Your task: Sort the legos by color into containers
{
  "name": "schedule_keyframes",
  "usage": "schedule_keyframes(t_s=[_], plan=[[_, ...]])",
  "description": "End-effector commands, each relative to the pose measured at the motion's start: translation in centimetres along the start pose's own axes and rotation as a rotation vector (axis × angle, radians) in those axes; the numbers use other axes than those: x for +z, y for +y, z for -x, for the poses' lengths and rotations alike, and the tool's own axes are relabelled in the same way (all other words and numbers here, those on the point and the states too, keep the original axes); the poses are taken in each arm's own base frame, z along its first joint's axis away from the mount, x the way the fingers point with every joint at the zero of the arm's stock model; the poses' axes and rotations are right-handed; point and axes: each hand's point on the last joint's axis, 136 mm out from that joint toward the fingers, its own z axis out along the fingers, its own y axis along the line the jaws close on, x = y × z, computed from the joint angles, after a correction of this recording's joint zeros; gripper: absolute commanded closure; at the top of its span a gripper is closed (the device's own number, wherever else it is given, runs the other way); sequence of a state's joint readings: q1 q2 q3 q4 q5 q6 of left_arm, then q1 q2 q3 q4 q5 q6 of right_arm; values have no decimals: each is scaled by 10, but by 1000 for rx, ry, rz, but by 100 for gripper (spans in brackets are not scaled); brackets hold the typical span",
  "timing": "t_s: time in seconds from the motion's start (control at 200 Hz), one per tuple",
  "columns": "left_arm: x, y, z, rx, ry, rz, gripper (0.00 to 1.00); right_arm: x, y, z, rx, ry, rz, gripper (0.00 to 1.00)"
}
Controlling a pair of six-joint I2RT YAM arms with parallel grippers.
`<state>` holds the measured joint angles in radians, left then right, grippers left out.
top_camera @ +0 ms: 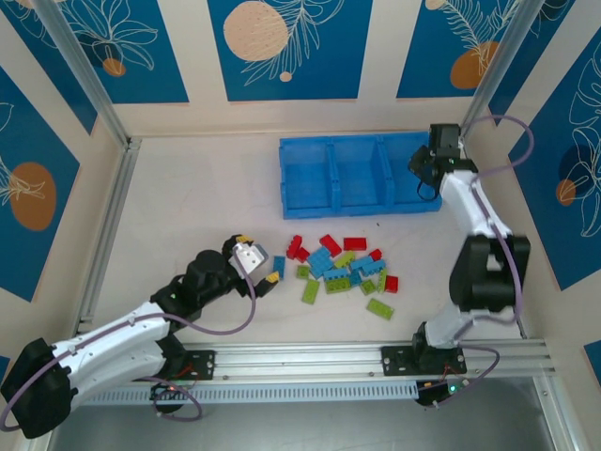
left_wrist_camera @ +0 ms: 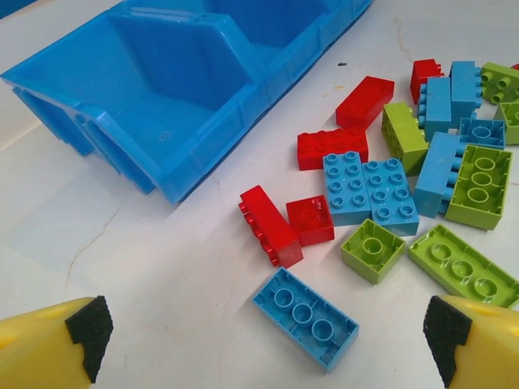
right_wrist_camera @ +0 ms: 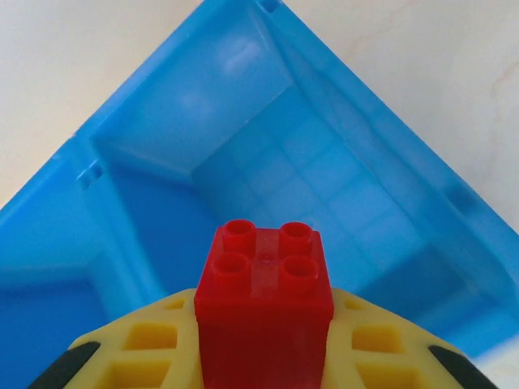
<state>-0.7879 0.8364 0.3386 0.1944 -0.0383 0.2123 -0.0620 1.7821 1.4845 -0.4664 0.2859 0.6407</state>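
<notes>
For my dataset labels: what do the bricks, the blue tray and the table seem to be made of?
Bricks: hard moulded plastic, glossy; highlights on crisp studs. Blue tray: moulded plastic too, smooth with a soft sheen, thin walls. Table: pale, matte, faint veins; perhaps laminate, I cannot tell.

The left arm (top_camera: 122,343), at 7 o'clock in the top view, is built of white link shells and black joint housings, with a grey-purple cable (top_camera: 252,305) looped alongside. The right arm (top_camera: 474,211), at 3 o'clock, is made alike; a green light (top_camera: 453,387) is noted on its black base (top_camera: 437,362). Yellow fingers (left_wrist_camera: 36,352) with black pads (left_wrist_camera: 87,332) are seen on the left gripper (top_camera: 258,260); square recesses are moulded into those of the right gripper (top_camera: 424,169).
</notes>
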Motion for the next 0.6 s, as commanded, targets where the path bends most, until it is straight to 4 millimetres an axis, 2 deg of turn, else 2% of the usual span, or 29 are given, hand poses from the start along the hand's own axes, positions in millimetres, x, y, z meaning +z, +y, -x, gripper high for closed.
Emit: schedule_keyframes(t_s=[0.0, 0.08, 0.175, 0.27, 0.355, 0.465, 0.54, 0.595], plan=[[-2, 4, 0, 10, -12, 31, 0, 23, 6, -13, -14, 151, -1, 63], [-3, 5, 0, 12, -13, 34, 0, 30, 4, -9, 7, 171, -43, 51], [-3, 5, 1, 11, -15, 36, 0, 19, 5, 0, 17, 137, -55, 42], [-4, 5, 2, 7, -18, 36, 0, -3, 5, 2, 24, 110, -46, 40], [-4, 4, 2, 9, -18, 32, 0, -35, 8, -5, 31, 97, -4, 40], [-7, 8, 2, 19, -5, 52, 0, -82, 15, -43, -6, 91, 91, 40], [-9, 10, 3, 19, -14, 60, 0, -107, 20, -88, -108, 108, 157, 40], [-10, 10, 4, 18, -18, 60, 0, -121, 15, -124, -184, 131, 165, 40]])
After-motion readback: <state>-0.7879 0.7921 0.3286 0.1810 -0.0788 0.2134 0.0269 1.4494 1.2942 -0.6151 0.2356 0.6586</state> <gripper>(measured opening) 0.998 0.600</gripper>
